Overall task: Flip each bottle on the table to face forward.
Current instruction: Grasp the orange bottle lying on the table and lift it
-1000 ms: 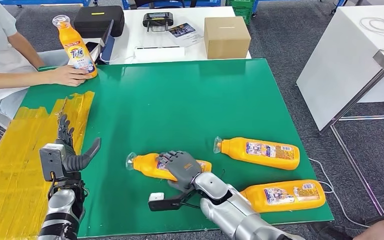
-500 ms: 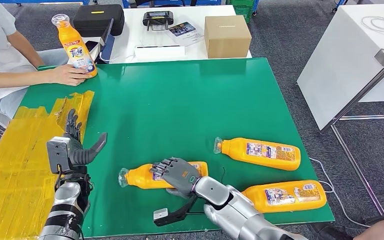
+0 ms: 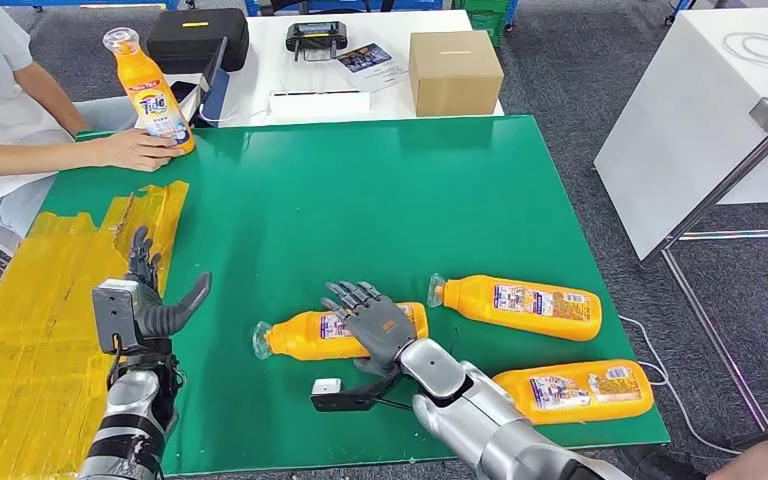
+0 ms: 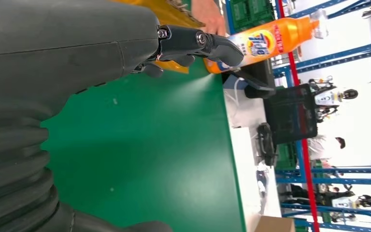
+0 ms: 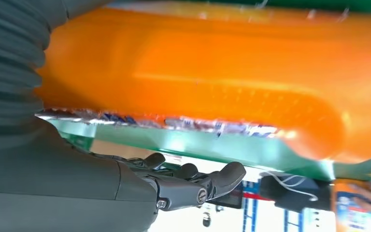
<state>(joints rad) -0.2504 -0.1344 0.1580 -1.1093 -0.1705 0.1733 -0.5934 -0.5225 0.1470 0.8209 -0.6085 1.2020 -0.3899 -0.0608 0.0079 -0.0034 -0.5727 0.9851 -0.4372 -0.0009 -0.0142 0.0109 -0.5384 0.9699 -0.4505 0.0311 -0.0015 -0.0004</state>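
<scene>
Far left: a person's hand [image 3: 138, 150] steadying an upright orange bottle [image 3: 150, 92] at the green tabletop [image 3: 360, 200] corner, beside yellow tape [image 3: 50, 320]. Near edge: left hand [image 3: 140, 305] raised, fingers spread, empty; right hand [image 3: 375, 325] flat with fingers splayed over a lying bottle [image 3: 310, 335], gripping nothing. Further right: two more lying bottles [image 3: 520, 305] [image 3: 575, 390], cardboard box [image 3: 453, 73] behind.

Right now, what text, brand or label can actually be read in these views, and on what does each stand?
"Tide" on the upright bottle that a person's hand steadies at the table's far corner; it reads the same in the left wrist view.
Back labels on the three lying bottles: print too small to read.
Booklet on the white table: cover print too small to read.
Cardboard box: no text visible.
</scene>
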